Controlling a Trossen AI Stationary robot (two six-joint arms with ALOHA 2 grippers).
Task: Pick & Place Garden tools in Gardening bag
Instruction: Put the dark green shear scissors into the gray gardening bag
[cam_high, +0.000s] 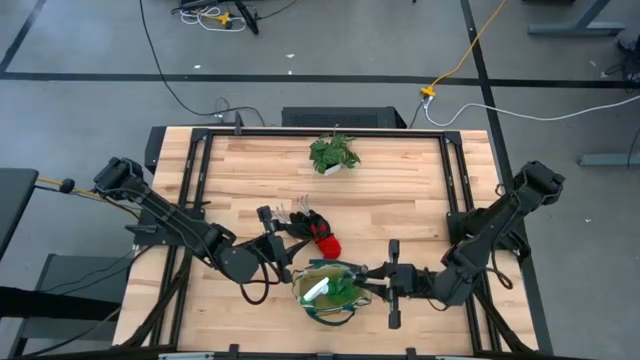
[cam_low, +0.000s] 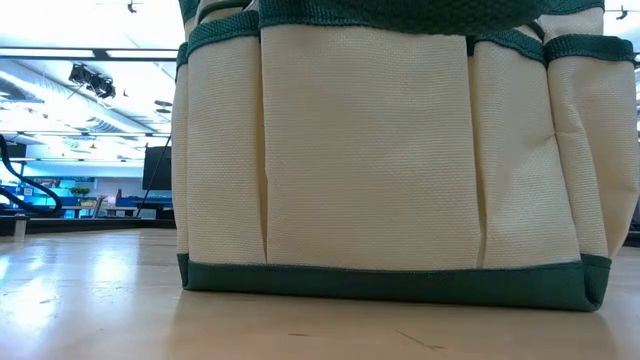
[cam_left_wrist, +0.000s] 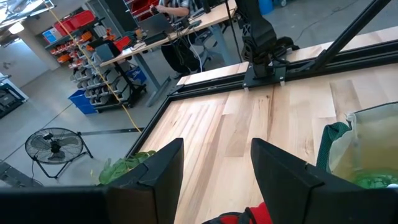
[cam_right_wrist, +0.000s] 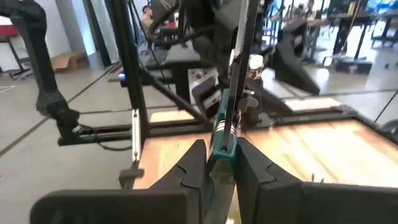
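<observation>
The beige gardening bag (cam_high: 330, 292) with green trim stands near the table's front edge and fills the low view (cam_low: 380, 150). The green spray bottle (cam_high: 322, 289) lies inside it. The red-and-black gloves (cam_high: 318, 233) lie just behind the bag, with metal prongs (cam_high: 298, 208) beside them. My left gripper (cam_high: 276, 246) hovers open to the left of the gloves and bag (cam_left_wrist: 214, 168). At the bag's right rim my right gripper (cam_high: 368, 278) is shut on a slim tool with a green grip (cam_right_wrist: 221, 155). My right gripper pinches the tool's green grip (cam_right_wrist: 220, 163) between its two fingers, just below a metal collar (cam_right_wrist: 223, 132). The fingers point level toward the table's left. The tool rises beyond the fingertips in the wrist view; its other end is hidden.
A leafy potted plant (cam_high: 334, 153) stands at the table's far middle. A dark metal frame (cam_high: 455, 170) runs along the table's sides and far edge. Bare wood lies between the plant and the gloves.
</observation>
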